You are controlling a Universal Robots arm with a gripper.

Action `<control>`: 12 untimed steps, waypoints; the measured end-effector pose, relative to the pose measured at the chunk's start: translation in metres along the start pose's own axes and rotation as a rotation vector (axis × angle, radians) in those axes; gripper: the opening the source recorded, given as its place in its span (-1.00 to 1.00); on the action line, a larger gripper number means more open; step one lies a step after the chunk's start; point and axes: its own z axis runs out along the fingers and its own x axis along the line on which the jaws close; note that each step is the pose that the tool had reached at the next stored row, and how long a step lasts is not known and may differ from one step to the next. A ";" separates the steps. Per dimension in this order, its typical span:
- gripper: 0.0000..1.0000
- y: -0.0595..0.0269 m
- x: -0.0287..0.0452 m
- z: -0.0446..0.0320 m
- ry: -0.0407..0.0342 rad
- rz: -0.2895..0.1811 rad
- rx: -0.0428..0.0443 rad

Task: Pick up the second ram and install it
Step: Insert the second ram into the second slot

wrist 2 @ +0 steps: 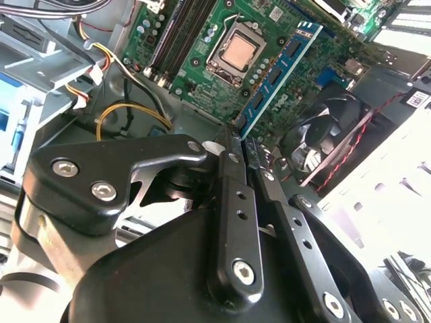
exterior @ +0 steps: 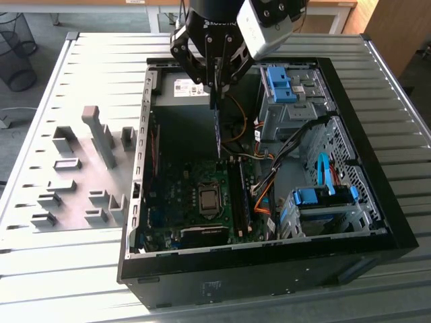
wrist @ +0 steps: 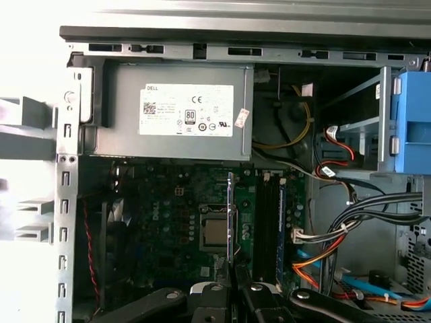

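Here, held upright on edge above the open computer case (exterior: 377,222): the second ram (exterior: 217,134), a thin blue stick level across the gripper's fingertips, above the green motherboard (exterior: 182,195). Seen lengthwise in the second wrist view as a blue strip with a row of black chips (wrist 2: 279,77), reaching out over the board beside the processor socket (wrist 2: 237,52). In the first wrist view, seen edge-on as a narrow vertical line (wrist: 231,222) next to the socket (wrist: 215,232), near the long black memory slots (wrist: 268,222). Jaws closed on the stick's middle, two black fingers (wrist 2: 232,202) pressed against its faces. Behind the stick, a grey power supply (wrist: 175,111) with a white label at the case's far wall. At the exterior view's right, blue drive brackets (exterior: 323,195) and orange and black cables (exterior: 266,192). Outside the case, at the exterior view's left, grey fixture blocks (exterior: 101,138) standing on the slatted metal desk (exterior: 87,74).
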 end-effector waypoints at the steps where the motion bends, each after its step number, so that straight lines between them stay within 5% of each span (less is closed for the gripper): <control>1: -0.72 0.0000 -0.0004 0.0002 0.0000 0.003 0.0001; 12: -0.72 0.0000 -0.0007 0.0032 0.0000 0.007 0.0003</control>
